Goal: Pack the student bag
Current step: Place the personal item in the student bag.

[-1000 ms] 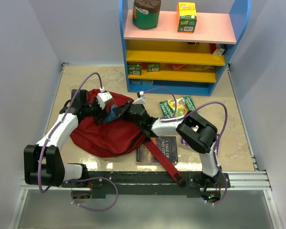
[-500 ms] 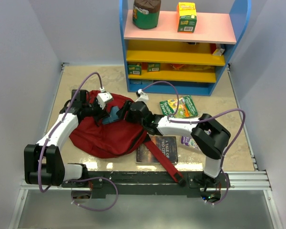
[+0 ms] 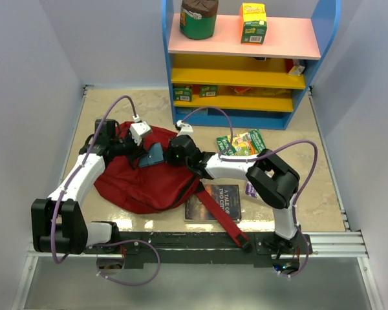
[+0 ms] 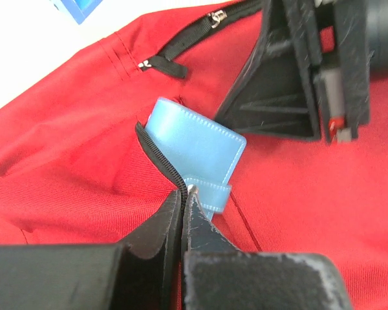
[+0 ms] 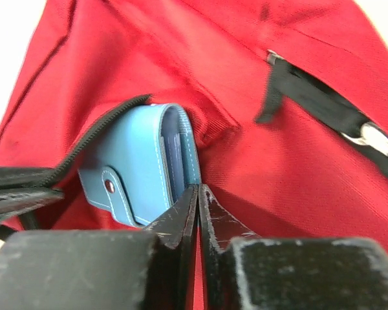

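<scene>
The student bag (image 3: 142,184) is a dark red backpack lying on the table, with one strap (image 3: 220,216) trailing toward the front edge. A small blue wallet sticks halfway out of its zipped opening; it also shows in the left wrist view (image 4: 194,145) and in the right wrist view (image 5: 139,165). My left gripper (image 4: 183,190) is shut on the bag's zipper edge (image 4: 156,152) beside the wallet. My right gripper (image 5: 198,188) is shut and empty, its tips against the wallet's outer end, over the red fabric (image 5: 297,168).
A paperback book (image 3: 213,201) lies right of the bag, partly under the strap. Snack packets (image 3: 240,143) and a purple item (image 3: 251,190) lie further right. A blue shelf unit (image 3: 246,64) stands at the back, holding a green canister (image 3: 199,18) and a yellow box (image 3: 253,22).
My right gripper has dropped a little and turned beside the blue wallet, and its elbow has swung. My left gripper has stayed on the zipper edge.
</scene>
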`<action>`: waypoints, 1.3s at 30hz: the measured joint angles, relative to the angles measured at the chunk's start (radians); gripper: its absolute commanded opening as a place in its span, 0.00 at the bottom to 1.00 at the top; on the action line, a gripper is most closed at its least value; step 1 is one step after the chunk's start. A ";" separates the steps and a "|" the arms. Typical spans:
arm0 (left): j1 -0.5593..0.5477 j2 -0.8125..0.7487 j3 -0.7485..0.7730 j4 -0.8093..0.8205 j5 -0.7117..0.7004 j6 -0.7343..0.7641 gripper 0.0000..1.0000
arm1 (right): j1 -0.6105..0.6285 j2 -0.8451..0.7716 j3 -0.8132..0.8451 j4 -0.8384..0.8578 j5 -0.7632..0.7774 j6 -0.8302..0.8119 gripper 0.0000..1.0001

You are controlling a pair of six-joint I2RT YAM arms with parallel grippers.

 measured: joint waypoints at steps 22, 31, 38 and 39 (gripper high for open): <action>0.022 0.036 0.000 0.025 0.112 -0.015 0.00 | 0.056 0.138 0.172 0.103 -0.031 0.050 0.16; 0.034 0.030 0.024 -0.054 0.187 0.093 0.00 | -0.006 0.113 0.069 0.223 -0.093 0.131 0.14; 0.067 0.016 0.022 -0.072 0.226 0.115 0.00 | -0.022 -0.080 -0.136 0.240 -0.043 0.095 0.00; 0.071 0.016 0.021 -0.072 0.227 0.115 0.00 | -0.014 -0.099 -0.149 0.243 -0.037 0.088 0.00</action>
